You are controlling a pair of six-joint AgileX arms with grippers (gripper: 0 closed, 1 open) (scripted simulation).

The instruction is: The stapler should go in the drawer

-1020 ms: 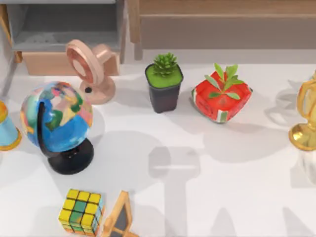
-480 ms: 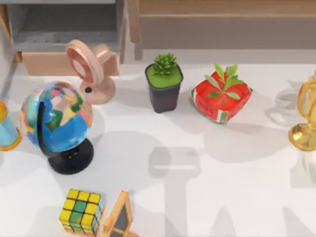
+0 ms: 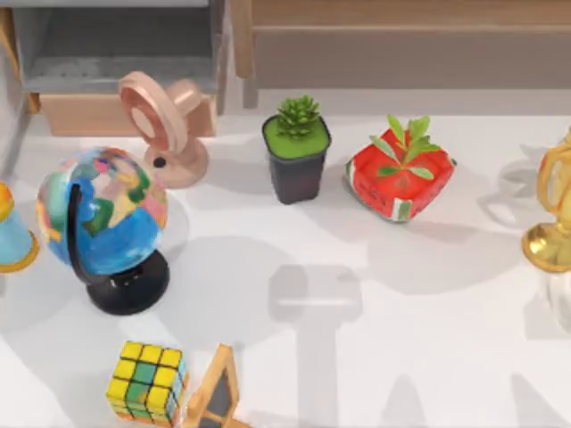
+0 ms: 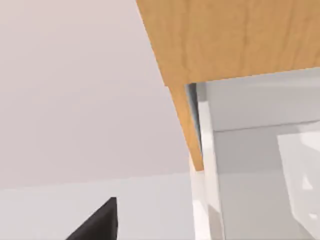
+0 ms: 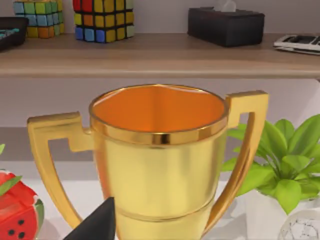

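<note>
Honestly, we cannot tell either claw's state (only one fingertip of each seen), and reaching blind risks toppling the globe (image 3: 101,214) beside the drawer (image 3: 116,53).

Left hand (image 4: 97,222): one dark fingertip at the frame edge of the left wrist view. Right hand (image 5: 97,222): likewise in the right wrist view; finger spacing undetermined for both

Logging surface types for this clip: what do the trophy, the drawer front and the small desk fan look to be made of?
The trophy looks like polished gold metal, since its cup is glossy and reflective. The drawer front looks like light wood with a matte finish; the left wrist view shows faint grain on the wood. The fan looks like smooth pink plastic, though painted wood can't be ruled out.
</note>
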